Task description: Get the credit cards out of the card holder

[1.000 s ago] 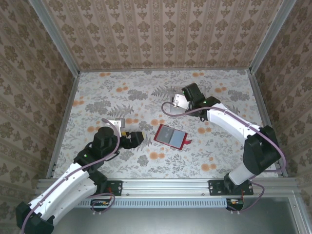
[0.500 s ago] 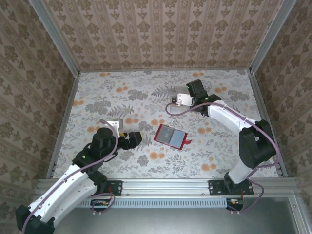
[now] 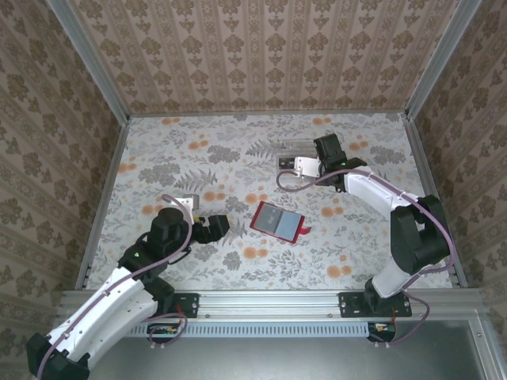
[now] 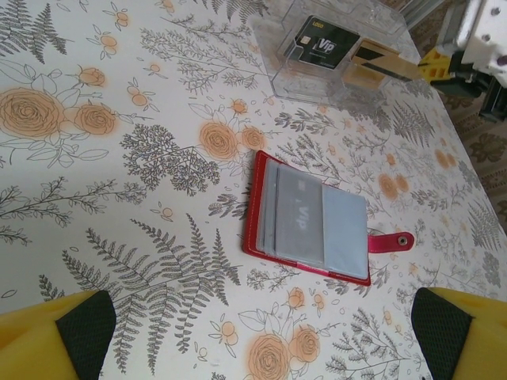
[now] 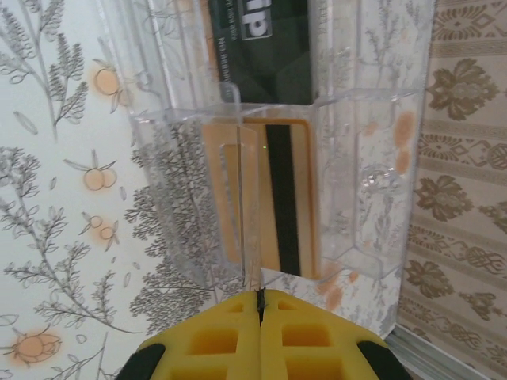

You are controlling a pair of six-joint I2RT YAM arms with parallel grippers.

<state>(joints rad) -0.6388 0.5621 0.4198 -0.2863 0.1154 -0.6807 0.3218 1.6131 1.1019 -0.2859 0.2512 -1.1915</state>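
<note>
Left gripper (image 3: 222, 225) sits low over the floral table (image 3: 158, 158), jaws spread wide, yellow fingertips (image 4: 47, 340) at the lower corners of its wrist view. Card holder (image 3: 277, 222) lies flat mid-table, just ahead of those jaws and about centred between them, with both grippers about equally far from it. Right gripper (image 5: 259, 317) is well apart at the far side, pressed shut, nose at a clear tray (image 5: 364, 182) holding a black card (image 5: 261, 47) and a tan striped card (image 5: 281, 198). Holder's long axis runs roughly left to right from overhead, dipping toward the end away from the left gripper. Judgement: the next move goes to the right arm, at the clear tray. Holder lies open, with a red rim and grey-blue pockets; pale VIP card (image 4: 299, 215) is tucked inside, not yet out. Small red tab (image 4: 390, 241) juts from the far end.
</note>
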